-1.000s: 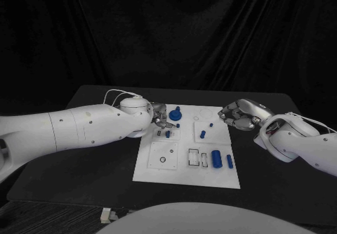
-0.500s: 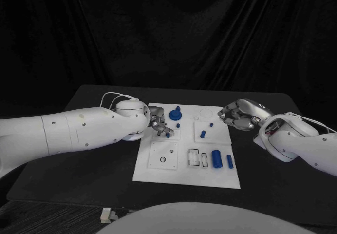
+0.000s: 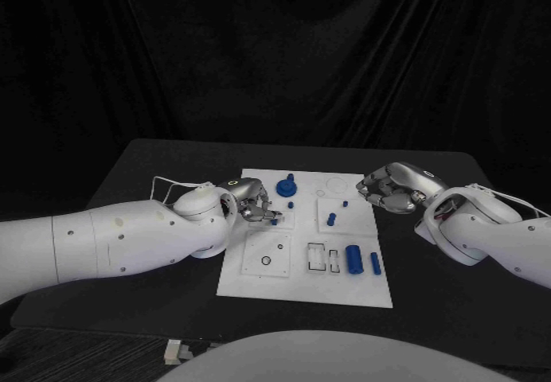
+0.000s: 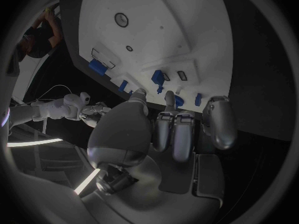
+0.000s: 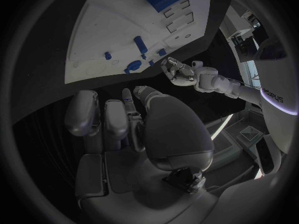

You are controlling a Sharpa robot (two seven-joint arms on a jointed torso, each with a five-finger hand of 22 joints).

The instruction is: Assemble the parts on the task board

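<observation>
The left hand (image 3: 255,204), fingers closed, is over a small blue peg on the task board (image 3: 304,274), while the right hand (image 3: 388,189) hovers curled and empty.

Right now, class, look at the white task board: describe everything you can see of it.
The task board is a flat white rectangular plate lying on the black table, between the two hands. Its surface carries raised square panels, rectangular slots and round holes. Small blue parts lie on it or stand in it, the tallest a blue piece with a round base near the far edge. The left hand hovers over the board's left part, not touching it.
</observation>
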